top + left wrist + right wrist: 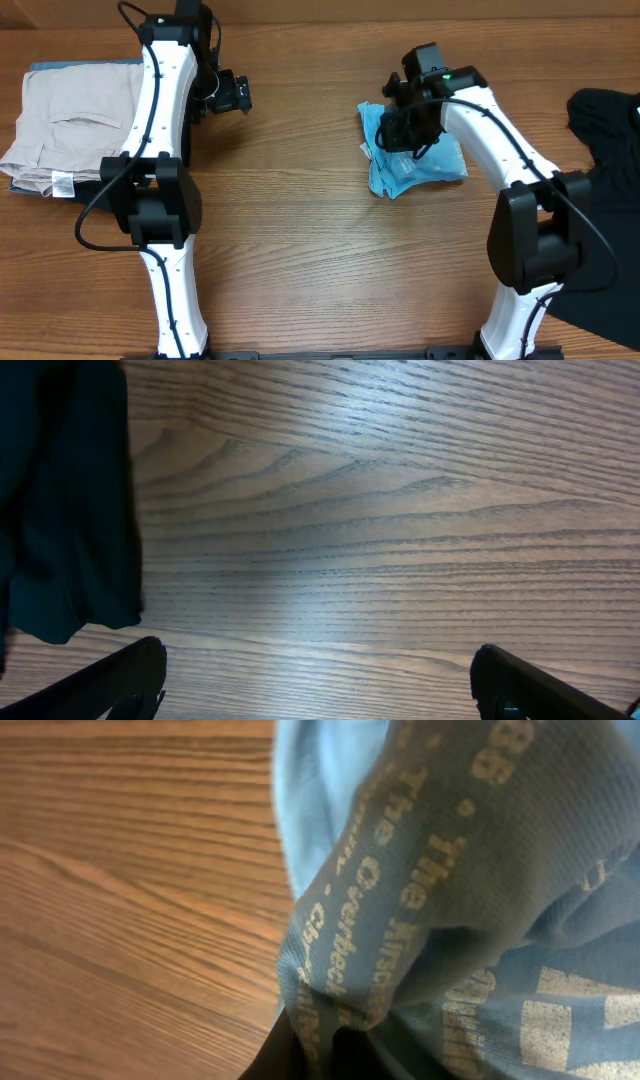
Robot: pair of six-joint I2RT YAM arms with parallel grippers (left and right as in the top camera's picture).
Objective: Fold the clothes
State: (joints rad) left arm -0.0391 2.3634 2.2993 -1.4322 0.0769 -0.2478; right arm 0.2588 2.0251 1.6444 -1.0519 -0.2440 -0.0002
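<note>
1. Shirt first: the light blue T-shirt [440, 165] lies crumpled in a small heap at about 3 o'clock from the middle of the bench [320, 230]. It is far from flat, so I judge the step in hand is spreading it out.
2. Your right end effector [405, 125] is raised over the heap's 10 o'clock edge. Its wrist view is filled with printed cloth bunched against it, and the jaws have closed on it. Confirm a grip on one layer before you lift further.
3. Your left end effector [238, 95] hangs over bare wood toward 10 o'clock, fingers [120, 670] spread wide and holding nothing. Bring it across to take a second edge.
4. Draw the two grips apart along the 9-to-3 line, low over the bench, so the cloth opens rather than twists.
5. Keep clear of the beige trousers [70, 125] at 9 o'clock and the black garment [610, 130] at the far 3 o'clock edge.
</note>
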